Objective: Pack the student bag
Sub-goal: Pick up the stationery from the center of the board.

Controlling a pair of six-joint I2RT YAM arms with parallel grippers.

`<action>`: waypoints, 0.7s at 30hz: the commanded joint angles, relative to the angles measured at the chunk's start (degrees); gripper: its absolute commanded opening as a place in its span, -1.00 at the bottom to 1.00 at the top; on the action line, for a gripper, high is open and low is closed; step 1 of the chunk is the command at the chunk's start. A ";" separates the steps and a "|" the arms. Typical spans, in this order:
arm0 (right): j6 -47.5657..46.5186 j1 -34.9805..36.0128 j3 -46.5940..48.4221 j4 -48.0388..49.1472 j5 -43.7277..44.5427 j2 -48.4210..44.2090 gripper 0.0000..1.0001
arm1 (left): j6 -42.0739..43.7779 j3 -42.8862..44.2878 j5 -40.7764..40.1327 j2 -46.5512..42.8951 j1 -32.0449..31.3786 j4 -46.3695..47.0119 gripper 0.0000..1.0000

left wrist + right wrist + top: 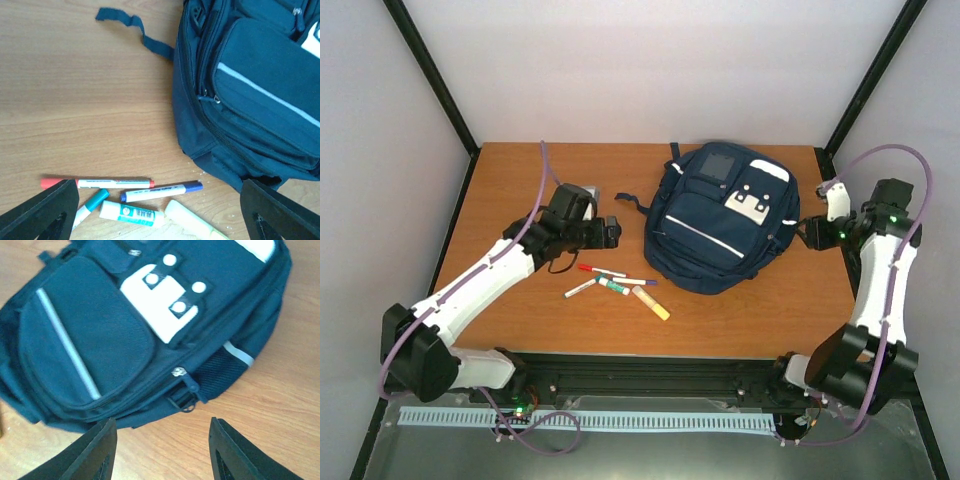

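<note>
The student bag (pixel 720 215), navy with white stripes and patches, lies flat on the wooden table, right of centre. My left gripper (pixel 610 232) hovers open just left of it, above several pens. In the left wrist view the bag (pixel 250 90) fills the right side, and a red-capped marker (pixel 100 182), a blue-capped marker (pixel 162 191), a teal glue stick (pixel 131 213) and a yellow highlighter (pixel 192 225) lie between the spread fingers of the gripper (pixel 160 210). My right gripper (pixel 812 232) stands open at the bag's right side. Its zip pull (pixel 192 385) lies just ahead of the empty jaws (pixel 162 450).
A loose dark strap (pixel 135 27) trails from the bag's left side over the table (pixel 520 180). A teal-capped marker (pixel 90 204) lies by the left finger. Black frame posts (pixel 440 80) and white walls close in the table.
</note>
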 commanded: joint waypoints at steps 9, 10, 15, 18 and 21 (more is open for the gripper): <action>-8.62 25.92 -6.60 -0.75 9.83 -5.59 -0.08 | -3.30 -6.35 5.13 1.73 0.56 2.10 0.66; -8.40 27.85 -6.51 0.26 10.53 -4.27 -0.08 | -3.94 -6.68 5.31 1.91 0.58 2.05 0.69; -8.48 36.28 -6.27 6.61 16.73 3.89 -0.06 | -6.23 -8.61 6.23 3.09 0.56 2.06 0.73; -8.57 40.09 -5.68 9.71 20.28 7.80 -0.03 | -6.46 -9.03 6.00 3.71 0.56 1.50 0.72; -8.66 44.12 -5.22 12.40 22.33 10.86 0.01 | -7.12 -9.25 6.12 3.94 0.56 1.11 0.72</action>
